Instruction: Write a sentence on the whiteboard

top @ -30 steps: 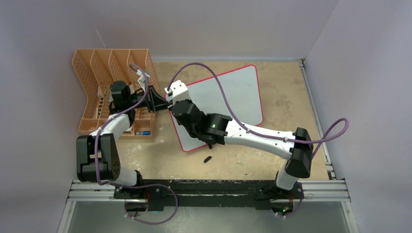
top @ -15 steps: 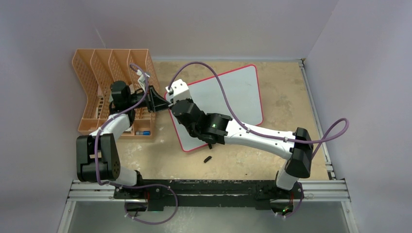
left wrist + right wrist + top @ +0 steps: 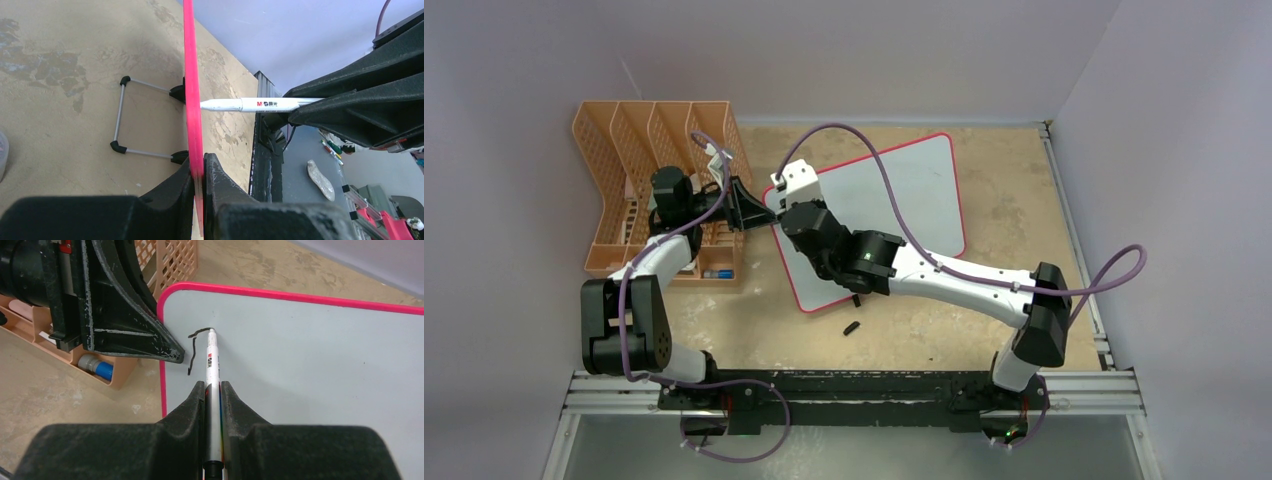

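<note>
The whiteboard stands tilted on the table, with its red-pink rim edge-on in the left wrist view. My left gripper is shut on that rim at the board's left edge. My right gripper is shut on a white marker, whose tip touches the white face near the top-left corner. Of the sentence, only one bent black stroke shows, running down from the tip's left side.
An orange mesh file rack stands left of the board, behind my left arm, with a blue-capped item in it. A small black cap lies on the table below the board. The board's wire feet rest on the tabletop.
My right wrist has shifted slightly to the right along the board with the marker. The left arm and the board have not moved.
</note>
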Motion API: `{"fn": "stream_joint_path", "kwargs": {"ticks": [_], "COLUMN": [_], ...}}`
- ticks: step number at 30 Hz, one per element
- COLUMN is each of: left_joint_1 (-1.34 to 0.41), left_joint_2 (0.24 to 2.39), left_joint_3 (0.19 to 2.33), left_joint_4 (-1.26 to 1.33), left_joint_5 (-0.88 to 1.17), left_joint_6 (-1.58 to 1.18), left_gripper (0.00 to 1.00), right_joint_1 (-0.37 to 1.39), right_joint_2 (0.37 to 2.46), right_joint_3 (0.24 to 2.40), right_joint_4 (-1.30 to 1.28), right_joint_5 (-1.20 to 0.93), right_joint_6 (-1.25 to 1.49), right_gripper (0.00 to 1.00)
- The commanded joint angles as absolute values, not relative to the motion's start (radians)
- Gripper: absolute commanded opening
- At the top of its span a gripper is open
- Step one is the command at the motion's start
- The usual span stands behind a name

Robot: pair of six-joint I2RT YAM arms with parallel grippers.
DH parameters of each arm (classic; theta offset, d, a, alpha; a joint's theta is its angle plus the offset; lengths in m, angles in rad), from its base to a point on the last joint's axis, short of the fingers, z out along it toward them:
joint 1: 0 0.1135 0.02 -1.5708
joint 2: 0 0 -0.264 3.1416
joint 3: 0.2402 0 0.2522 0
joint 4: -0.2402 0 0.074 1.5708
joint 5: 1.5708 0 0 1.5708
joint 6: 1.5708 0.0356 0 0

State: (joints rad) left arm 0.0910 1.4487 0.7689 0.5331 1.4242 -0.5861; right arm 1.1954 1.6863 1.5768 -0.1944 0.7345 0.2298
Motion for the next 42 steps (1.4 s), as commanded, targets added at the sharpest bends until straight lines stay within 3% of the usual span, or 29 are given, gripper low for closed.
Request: {"fn": "stream_joint_path", "kwargs": {"ticks": [1, 42], "left_joint_1": [0.071, 0.071], "left_joint_2": [1.434, 1.432], "left_joint_3": [0.781, 0.781], "left_joint_4": [0.52, 0.52], "left_joint_5": [1.433, 1.43], "left_joint_6": [-0.558, -0.56], "left_gripper": [0.0, 0.0], "right_joint_1": [1.183, 1.207], "right_joint_2": [1.636, 1.65], "right_joint_3": [1.561, 1.566], "right_joint_4": [-0.206, -0.247], "right_joint_5": [0.774, 0.677], "right_joint_6": [0.258, 0.287], "right_gripper": [0.0, 0.0]}}
